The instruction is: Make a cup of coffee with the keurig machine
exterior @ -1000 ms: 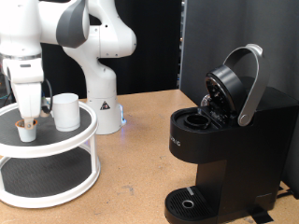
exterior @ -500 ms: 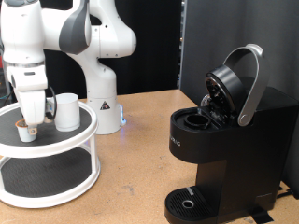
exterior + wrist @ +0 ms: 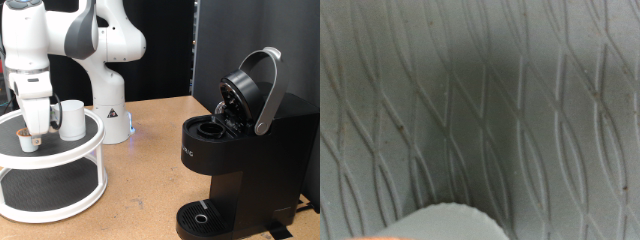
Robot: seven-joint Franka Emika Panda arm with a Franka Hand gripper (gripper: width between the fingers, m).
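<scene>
Gripper (image 3: pixel 32 131) low over pod (image 3: pixel 29 142) on shelf, beside cup (image 3: pixel 71 119); jaw state unclear. Keurig machine (image 3: pixel 245 150) lid open, logo unreadable.

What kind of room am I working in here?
Likely a lab test bench, not a kitchen: a wooden table with black backdrop panels, the keurig machine with lid up, and a white two-tier stand holding the cup.

Exterior view evenly bright and sharp against a dark backdrop; wrist view dim, blurred, shadowed centrally.
</scene>
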